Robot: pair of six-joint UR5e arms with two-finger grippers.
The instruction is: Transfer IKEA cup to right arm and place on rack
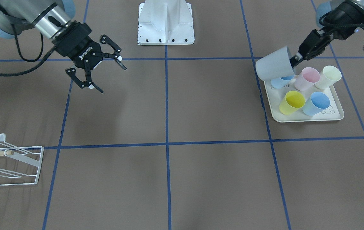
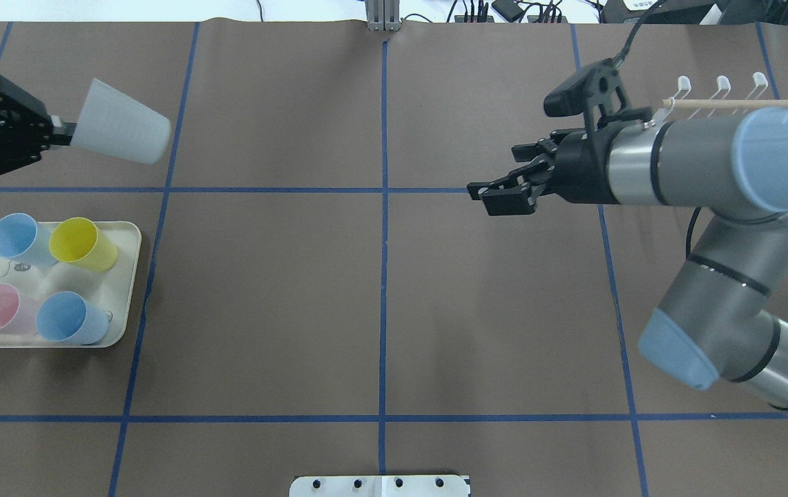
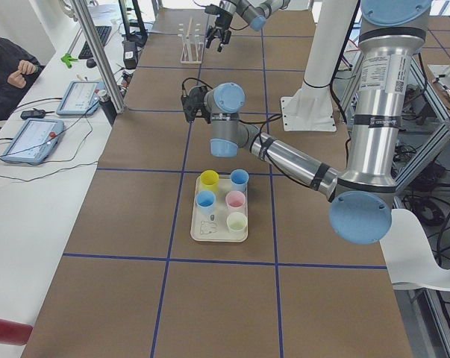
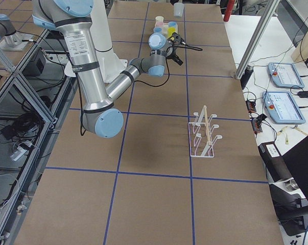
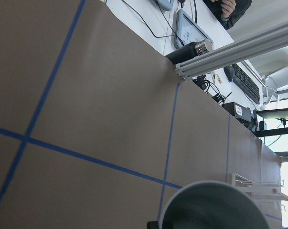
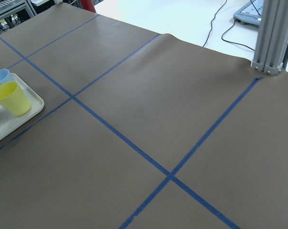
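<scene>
Hand-over in the making: the left claw [image 2: 68,132] is clamped on the rim of a grey cup [image 2: 124,131] and holds it clear of the counter [image 2: 262,310], just past the far edge of the tray [image 2: 132,269], where 5 other cups [image 2: 79,241] stand. The cup is tilted about halfway, base lower than mouth. Its mouth is at the left claw and its closed base leads toward the middle of the counter. The right claw [image 2: 497,193] hangs empty with its jaws spread wide, fingertips aimed at that base. The 2 are well apart, with the counter's centre line between them. Seen from above, the cup's long axis runs roughly along the line joining the claws, so the right claw looks set to take the cup by its base end. The rack [image 2: 718,96] waits behind the right claw, farther out on that arm's side, with nothing on it.
</scene>
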